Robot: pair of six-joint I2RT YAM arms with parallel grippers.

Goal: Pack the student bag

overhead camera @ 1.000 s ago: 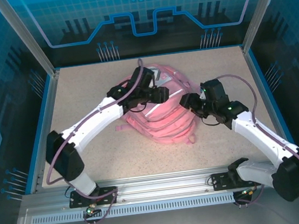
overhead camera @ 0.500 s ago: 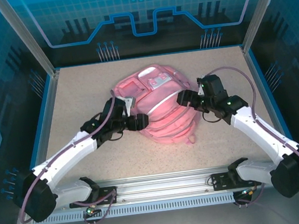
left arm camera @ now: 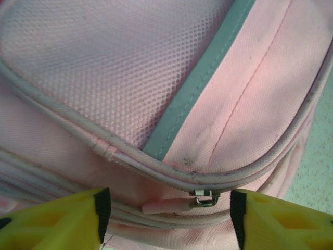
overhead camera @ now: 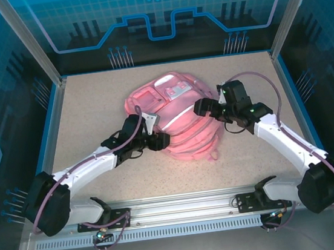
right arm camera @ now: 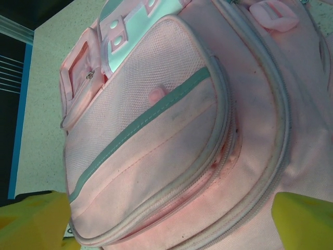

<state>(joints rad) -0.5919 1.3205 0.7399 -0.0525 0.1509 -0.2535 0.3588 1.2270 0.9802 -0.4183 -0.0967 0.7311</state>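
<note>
The student bag [overhead camera: 179, 102], a soft pink backpack with a pale stripe, lies front up in the middle of the table. My left gripper [overhead camera: 160, 140] is at its near left edge. In the left wrist view its yellow fingers [left arm camera: 62, 221] stand open on either side of a pink zipper pull [left arm camera: 169, 206], without touching it, and the bag [left arm camera: 130, 73] lies beyond. My right gripper [overhead camera: 201, 106] hovers at the bag's right side. The right wrist view has it [right arm camera: 171, 232] wide open over the front pocket seam of the bag [right arm camera: 151, 130], holding nothing.
The speckled table [overhead camera: 91, 104] has bare room left, right and in front of the bag. Blue low walls [overhead camera: 49, 136] border it on the sides. A metal rail [overhead camera: 178, 212] carrying both arm bases runs along the near edge.
My left arm has swung off the top of the bag down to its near left edge. The right gripper has opened wider and barely moved. The bag's front pockets are now uncovered.
</note>
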